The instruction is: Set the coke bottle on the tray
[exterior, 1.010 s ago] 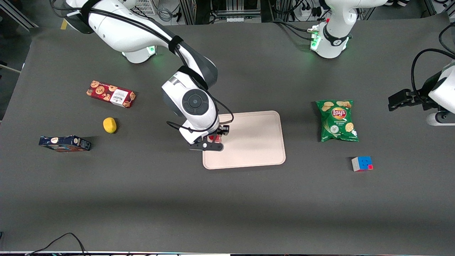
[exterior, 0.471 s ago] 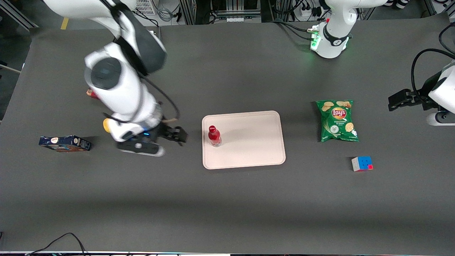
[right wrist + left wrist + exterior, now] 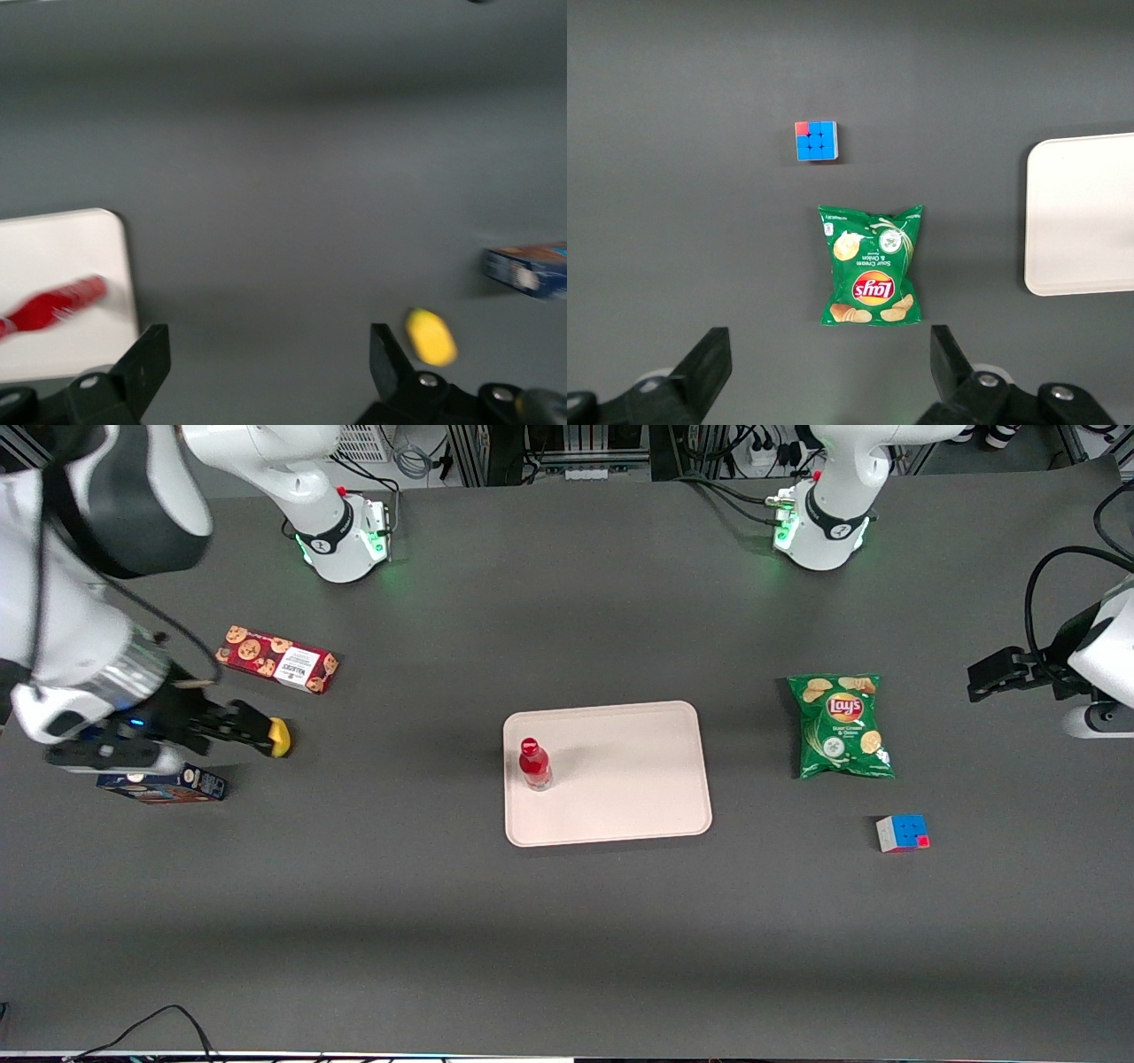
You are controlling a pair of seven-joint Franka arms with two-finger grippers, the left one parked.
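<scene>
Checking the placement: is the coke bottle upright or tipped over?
Upright: the coke bottle stands cap-up on the tray; the open gripper is far off.

1. I see the gripper covering part of the yellow lemon.
2. The coke bottle looks smeared in my right wrist view.
3. The blue box runs off the edge.

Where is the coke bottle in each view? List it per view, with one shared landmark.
Front view: coke bottle upright on the tray, near the edge toward the working arm; gripper far off, jaws open, over the yellow object.
Right wrist view: bottle on tray.
Left wrist view: not in it.
Shared landmark: the tray.
</scene>
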